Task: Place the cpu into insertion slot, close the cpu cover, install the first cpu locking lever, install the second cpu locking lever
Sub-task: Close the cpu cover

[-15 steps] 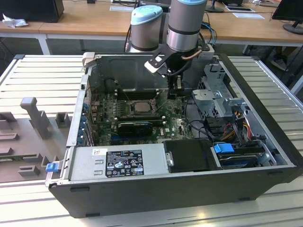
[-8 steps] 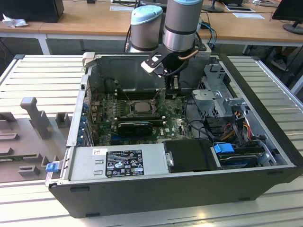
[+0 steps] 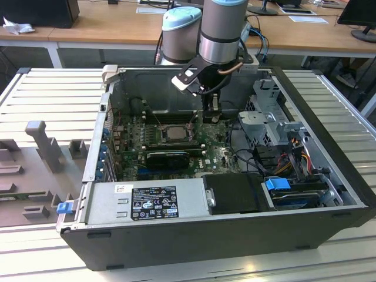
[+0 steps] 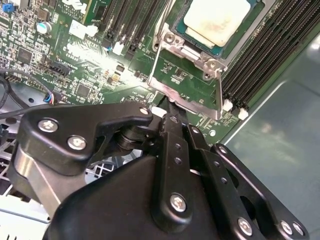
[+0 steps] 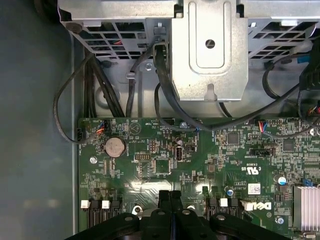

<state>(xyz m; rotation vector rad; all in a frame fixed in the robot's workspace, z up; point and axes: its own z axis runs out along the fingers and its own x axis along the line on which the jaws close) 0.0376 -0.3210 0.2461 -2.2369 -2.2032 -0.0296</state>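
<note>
In the exterior view's centre, an open black metal computer case (image 3: 194,235) holds a green motherboard (image 3: 132,147). The silver-topped square cpu (image 3: 174,132) lies in the black insertion slot (image 3: 161,135) beside the open dark-silver cpu cover (image 4: 186,55). The black gripper (image 4: 170,104), fingers pressed together and empty, sits just beside the cover's edge.

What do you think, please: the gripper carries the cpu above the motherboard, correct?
Not quite: the gripper is above the motherboard but shut and empty; the cpu lies on the board, beside the open cpu cover, as the second wrist view shows.
</note>
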